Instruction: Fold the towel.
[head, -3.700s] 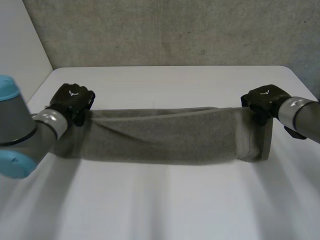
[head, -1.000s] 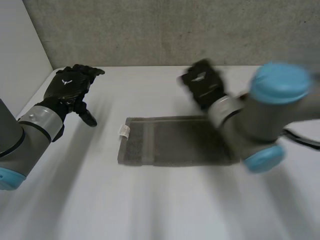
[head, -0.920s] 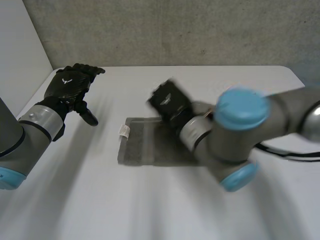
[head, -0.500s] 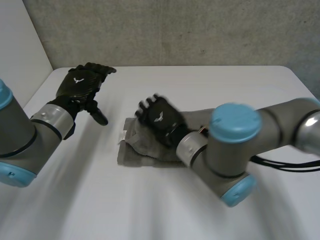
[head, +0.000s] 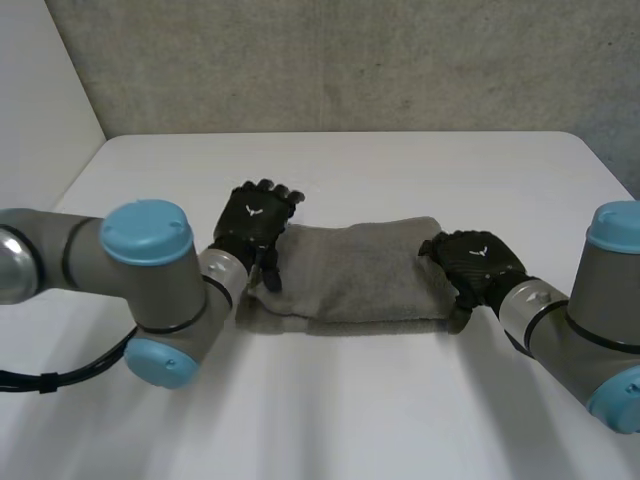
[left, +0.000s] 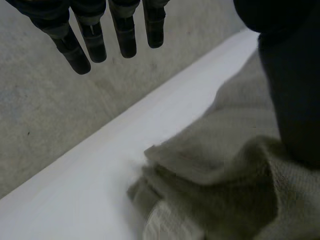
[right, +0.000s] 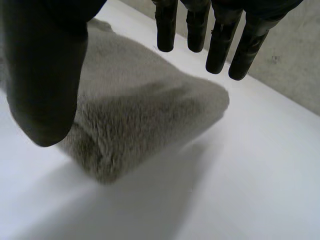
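Towel (head: 350, 275): grey, folded into a thick band, lying on the white table (head: 420, 160) about midway between its far and near edges. Long axis runs side to side, parallel to the table's far edge, and the short ends point at the table's left and right edges. In the left wrist view I read the towel (left: 220, 195) at its left end as rumpled, layers bunched and one flap lifted. In the right wrist view the towel (right: 145, 120) at its right end is a rounded fold ending in a blunt corner. Left hand (head: 256, 222) is in the air over the left end, its fingers (left: 125, 37) straight, aimed at the far edge and gripping nothing, thumb down by the cloth. Right hand (head: 478, 265) is at the right end by the near corner, fingers (right: 217, 47) straight over the fold and thumb held apart, nothing pinched. I cannot tell whether its palm touches the cloth.
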